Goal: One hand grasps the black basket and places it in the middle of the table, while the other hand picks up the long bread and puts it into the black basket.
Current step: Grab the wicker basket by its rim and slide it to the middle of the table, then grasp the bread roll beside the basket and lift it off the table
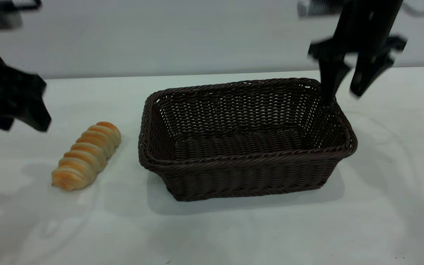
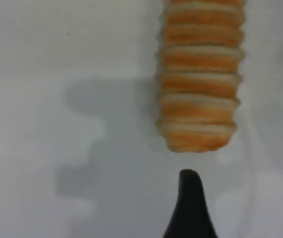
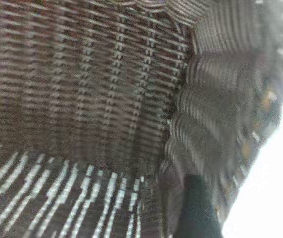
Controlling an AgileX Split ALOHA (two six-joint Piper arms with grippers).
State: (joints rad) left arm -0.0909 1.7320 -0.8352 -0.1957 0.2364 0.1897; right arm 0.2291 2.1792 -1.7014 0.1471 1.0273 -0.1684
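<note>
The black basket (image 1: 247,159) stands near the middle of the table (image 1: 234,235). The long bread (image 1: 87,156) lies on the table to its left, apart from it. My right gripper (image 1: 346,90) is open at the basket's far right corner, one finger inside the rim and one outside. In the right wrist view the woven wall (image 3: 82,74) fills the picture, with one finger (image 3: 196,208) against it. My left gripper (image 1: 20,125) is open and empty, hovering left of and above the bread. In the left wrist view one finger (image 2: 188,208) points at the bread's end (image 2: 198,74).
A plain grey wall runs behind the table's far edge. Bare tabletop lies in front of the basket and to its right (image 1: 399,165).
</note>
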